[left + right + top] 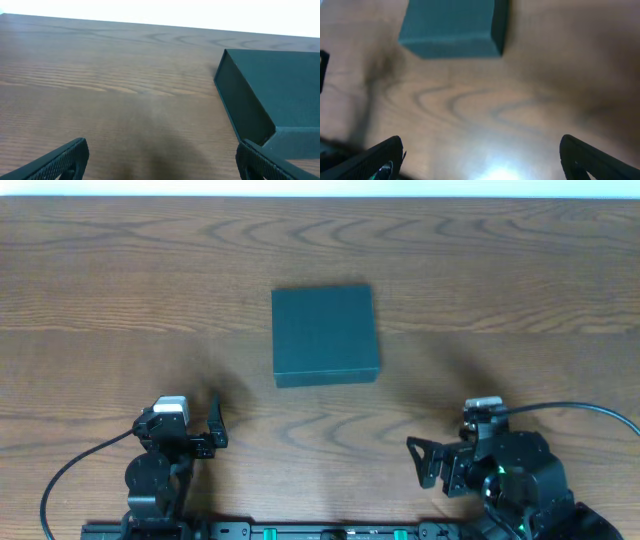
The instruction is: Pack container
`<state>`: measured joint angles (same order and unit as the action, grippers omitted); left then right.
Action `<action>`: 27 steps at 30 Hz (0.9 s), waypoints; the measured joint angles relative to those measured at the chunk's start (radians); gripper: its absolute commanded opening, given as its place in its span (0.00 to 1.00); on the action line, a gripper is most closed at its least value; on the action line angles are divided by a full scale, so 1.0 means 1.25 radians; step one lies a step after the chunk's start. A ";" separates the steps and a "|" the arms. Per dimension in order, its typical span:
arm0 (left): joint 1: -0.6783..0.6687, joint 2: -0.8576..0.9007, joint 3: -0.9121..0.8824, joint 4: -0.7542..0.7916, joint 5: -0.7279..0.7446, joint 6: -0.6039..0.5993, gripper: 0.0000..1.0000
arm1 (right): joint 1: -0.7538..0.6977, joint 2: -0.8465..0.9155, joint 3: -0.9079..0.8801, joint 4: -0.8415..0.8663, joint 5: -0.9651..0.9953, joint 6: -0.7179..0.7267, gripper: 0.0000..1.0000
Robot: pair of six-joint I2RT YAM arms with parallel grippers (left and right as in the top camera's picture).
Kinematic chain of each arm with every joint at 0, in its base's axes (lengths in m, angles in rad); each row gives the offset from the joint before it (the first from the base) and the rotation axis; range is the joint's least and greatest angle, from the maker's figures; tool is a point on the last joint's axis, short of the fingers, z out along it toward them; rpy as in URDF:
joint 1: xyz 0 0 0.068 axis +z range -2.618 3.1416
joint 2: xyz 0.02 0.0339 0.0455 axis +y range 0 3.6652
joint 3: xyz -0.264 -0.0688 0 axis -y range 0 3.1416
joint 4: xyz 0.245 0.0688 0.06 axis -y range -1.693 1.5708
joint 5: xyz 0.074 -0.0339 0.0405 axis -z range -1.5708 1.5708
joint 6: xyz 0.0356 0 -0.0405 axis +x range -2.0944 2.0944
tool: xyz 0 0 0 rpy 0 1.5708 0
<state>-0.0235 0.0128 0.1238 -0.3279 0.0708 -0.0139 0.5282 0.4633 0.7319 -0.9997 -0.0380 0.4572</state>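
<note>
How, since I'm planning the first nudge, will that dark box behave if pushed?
The container looks flat-bottomed and low, so it would probably slide rather than tip or roll. Its matte, cardboard-like walls suggest it is light and may flex if squeezed. Pushed off-centre, it may spin.

overhead — straight down | wrists — low, forward | shared: container [325, 335]

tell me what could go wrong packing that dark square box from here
1. The matte dark square cardboard-like container sits closed; a finger prying at its lid may just slide it across the smooth wooden table.
2. The left gripper and right gripper, both open, sit short of it on either side; reaching in together, they might collide.
3. No items to pack show in any view.
</note>
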 measured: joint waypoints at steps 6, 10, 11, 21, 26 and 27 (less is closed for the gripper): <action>0.000 0.000 0.000 0.002 0.000 0.000 0.95 | 0.012 -0.140 -0.157 0.139 0.068 -0.140 0.99; 0.000 0.000 0.000 0.001 0.000 0.000 0.95 | 0.012 -0.249 -0.278 0.176 0.108 -0.172 0.99; 0.000 0.000 0.000 0.002 0.000 0.000 0.95 | 0.012 -0.269 -0.301 0.185 0.115 -0.177 0.99; 0.000 0.000 0.000 0.002 0.000 0.000 0.95 | 0.012 -0.358 -0.451 0.227 0.136 -0.188 0.99; 0.000 0.000 0.000 0.002 0.000 0.000 0.95 | 0.012 -0.361 -0.450 0.230 0.136 -0.188 0.99; 0.000 0.000 0.000 0.002 0.000 0.000 0.95 | 0.012 -0.360 -0.450 0.230 0.136 -0.188 0.99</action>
<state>-0.0235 0.0128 0.1234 -0.3260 0.0704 -0.0139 0.5426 0.0128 0.1688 -0.7124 0.1318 0.2222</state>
